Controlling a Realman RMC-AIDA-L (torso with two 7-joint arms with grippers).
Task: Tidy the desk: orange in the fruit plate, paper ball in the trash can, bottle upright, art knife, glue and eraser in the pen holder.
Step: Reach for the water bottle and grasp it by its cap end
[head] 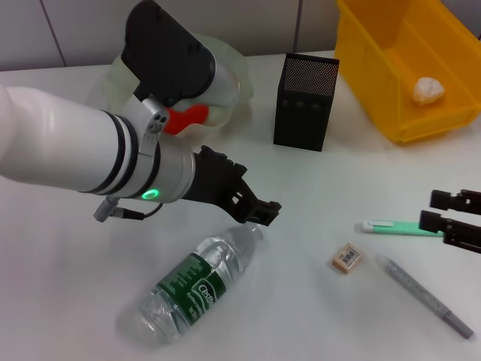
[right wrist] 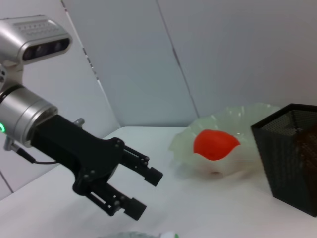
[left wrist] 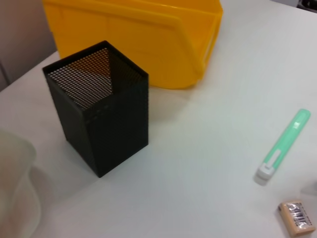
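One white desk (head: 316,195), grey walls

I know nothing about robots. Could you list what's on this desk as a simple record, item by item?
bottle: lying on its side
left gripper: open, above the bottle's cap end
right gripper: by the green art knife
orange: in the fruit plate
paper ball: in the yellow bin
pen holder: upright
eraser: on the desk
grey glue pen: on the desk

Head view overhead; wrist views low, seemingly near; all share pen holder (head: 305,102).
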